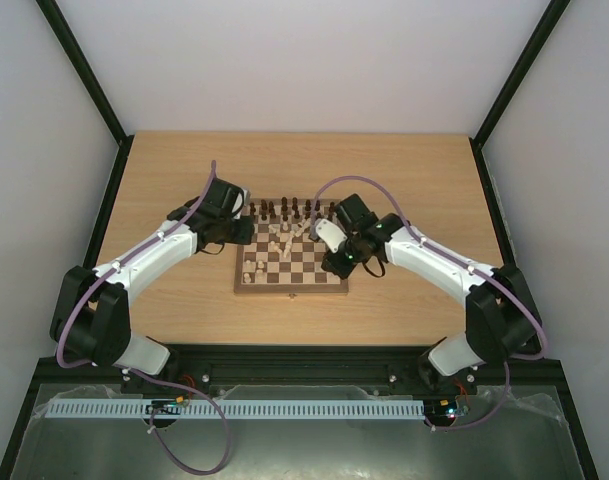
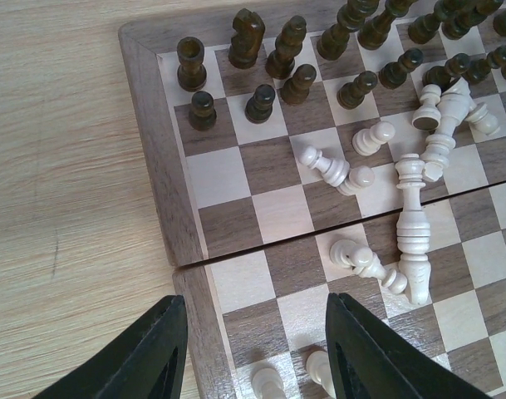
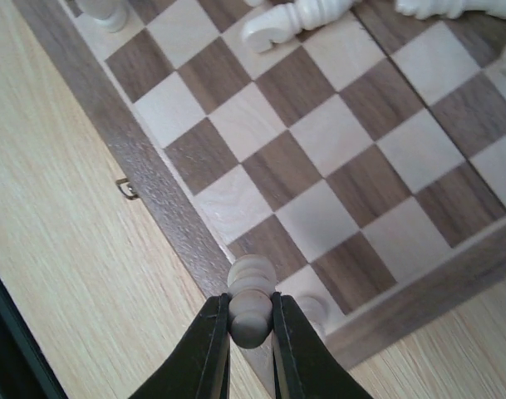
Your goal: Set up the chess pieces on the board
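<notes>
The board (image 1: 304,262) lies mid-table. Dark chess pieces (image 2: 261,101) stand in its far rows. Several cream chess pieces (image 2: 412,224) lie tipped in a heap near its middle. My left gripper (image 2: 257,353) hangs open over the board's left edge, with two standing cream pieces (image 2: 267,384) just below the gap and nothing between the fingers. My right gripper (image 3: 251,322) is shut on the head of a cream chess piece (image 3: 253,287), held above the border by the board's near right corner (image 3: 402,303). Another cream piece (image 3: 312,309) stands on the corner square beside it.
A small metal latch (image 3: 128,189) sticks out of the board's near edge. The light wood tabletop (image 1: 184,300) surrounds the board. Black frame rails (image 1: 104,215) run along both table sides. The board's fold seam (image 2: 261,253) crosses the left wrist view.
</notes>
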`<control>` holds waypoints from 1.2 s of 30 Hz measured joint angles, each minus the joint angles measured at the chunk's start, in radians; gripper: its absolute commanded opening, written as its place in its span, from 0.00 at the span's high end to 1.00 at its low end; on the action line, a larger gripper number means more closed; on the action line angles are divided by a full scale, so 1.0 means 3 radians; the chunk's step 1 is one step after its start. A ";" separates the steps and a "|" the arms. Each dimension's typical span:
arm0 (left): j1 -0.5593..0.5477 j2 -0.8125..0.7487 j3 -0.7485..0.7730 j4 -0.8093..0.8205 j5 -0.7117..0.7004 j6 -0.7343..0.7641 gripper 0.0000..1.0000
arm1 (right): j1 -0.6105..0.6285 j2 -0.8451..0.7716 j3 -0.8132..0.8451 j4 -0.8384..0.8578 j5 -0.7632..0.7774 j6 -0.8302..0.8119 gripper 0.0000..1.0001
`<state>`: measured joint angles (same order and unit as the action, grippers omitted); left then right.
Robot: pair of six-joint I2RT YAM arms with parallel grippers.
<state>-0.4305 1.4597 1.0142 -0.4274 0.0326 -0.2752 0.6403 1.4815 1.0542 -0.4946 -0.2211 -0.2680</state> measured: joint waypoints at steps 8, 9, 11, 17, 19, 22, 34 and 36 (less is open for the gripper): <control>0.0008 0.0000 0.0000 0.0000 0.0043 0.0000 0.52 | 0.0151 0.0188 -0.0011 0.0196 -0.0086 -0.0041 0.93; 0.0014 0.0001 0.0000 0.0000 0.0043 0.0000 0.52 | 0.0169 0.0228 -0.0011 0.0217 -0.0085 -0.0043 0.93; 0.0025 0.0001 0.0000 0.0000 0.0046 0.0000 0.53 | 0.0202 0.0312 -0.0011 0.0261 -0.0085 -0.0048 0.93; 0.0037 0.0001 0.0000 0.0000 0.0056 0.0000 0.52 | 0.0242 0.0515 -0.0010 0.0357 -0.0060 -0.0050 0.92; 0.0037 0.0001 0.0000 0.0000 0.0058 0.0000 0.53 | 0.0249 0.0553 -0.0008 0.0379 -0.0050 -0.0048 0.92; 0.0041 0.0001 0.0000 -0.0001 0.0065 0.0001 0.53 | 0.0273 0.0598 -0.0001 0.0406 -0.0041 -0.0048 0.92; 0.0056 0.0001 0.0000 -0.0001 0.0069 0.0001 0.53 | 0.0388 0.0642 0.0037 0.0451 0.0047 -0.0052 0.84; 0.0056 0.0003 0.0000 -0.0001 0.0069 0.0001 0.53 | 0.0393 0.0641 0.0037 0.0451 0.0066 -0.0051 0.86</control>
<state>-0.4137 1.4605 1.0142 -0.4278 0.0532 -0.2749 0.7582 1.6737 1.0653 -0.3592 -0.2012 -0.2832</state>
